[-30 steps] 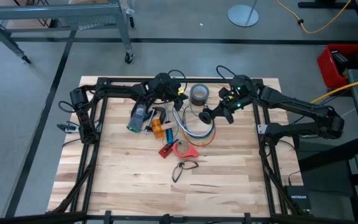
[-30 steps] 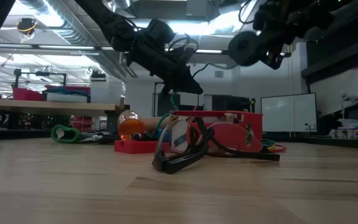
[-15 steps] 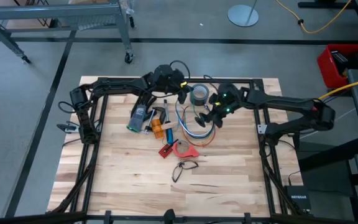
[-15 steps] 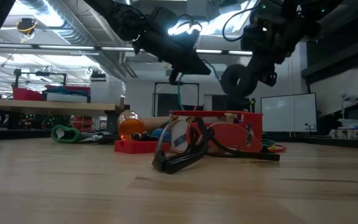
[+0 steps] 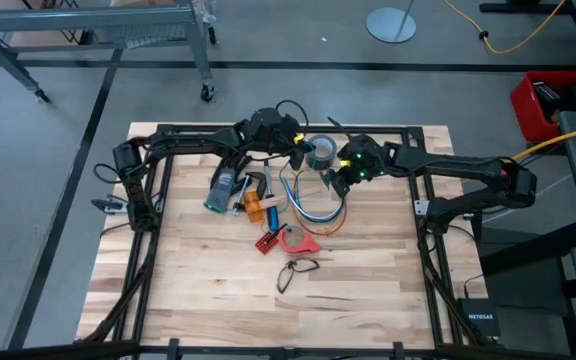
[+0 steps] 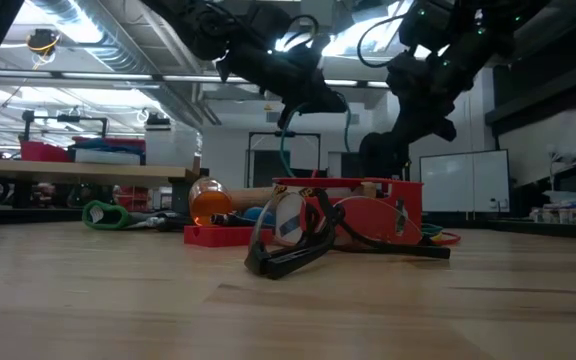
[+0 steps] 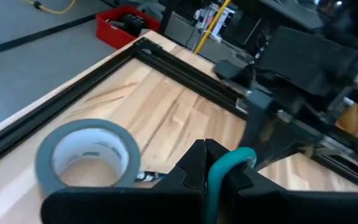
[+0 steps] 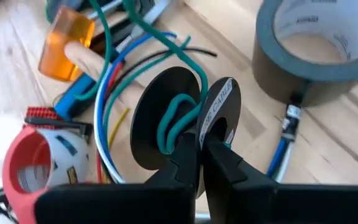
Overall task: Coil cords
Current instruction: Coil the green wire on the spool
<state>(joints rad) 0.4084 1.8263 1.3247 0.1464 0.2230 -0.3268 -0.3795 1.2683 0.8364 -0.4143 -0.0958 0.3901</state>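
A loose loop of blue, white and red-orange cords (image 5: 315, 207) lies on the table; it also shows in the right wrist view (image 8: 107, 109). A green cable (image 8: 114, 37) runs from the pile up to my left gripper (image 7: 219, 168) and on to a black spool (image 8: 185, 118). My left gripper (image 5: 294, 152) is shut on this cable, above the table beside the grey duct tape (image 5: 320, 151). My right gripper (image 5: 334, 174) is shut on the spool, just right of the cords. My left gripper pinches the green cable (image 7: 224, 163) between its two fingers. The cable bends over past the fingertips and is lifted clear of the table, hanging slack below in the low view (image 6: 289, 140). My right gripper pinches the spool's labelled flange (image 8: 215, 112) between its two fingers, at the rim. The spool is lifted above the table, its discs on edge. A loose loop of green cable (image 8: 174, 124) lies between the two discs.
The duct tape (image 8: 316, 50) stands on the table at the far side. An orange-headed mallet (image 8: 70, 40), a red tape dispenser (image 8: 39, 158), a grey-green tool (image 5: 223, 188) and black glasses (image 5: 296, 270) lie around the cords. Bare wood is toward the near edge.
My right gripper has come down and toward the table's left with the spool, ending next to the duct tape and over the cords. My left gripper has risen a little and gone right, keeping the green cable.
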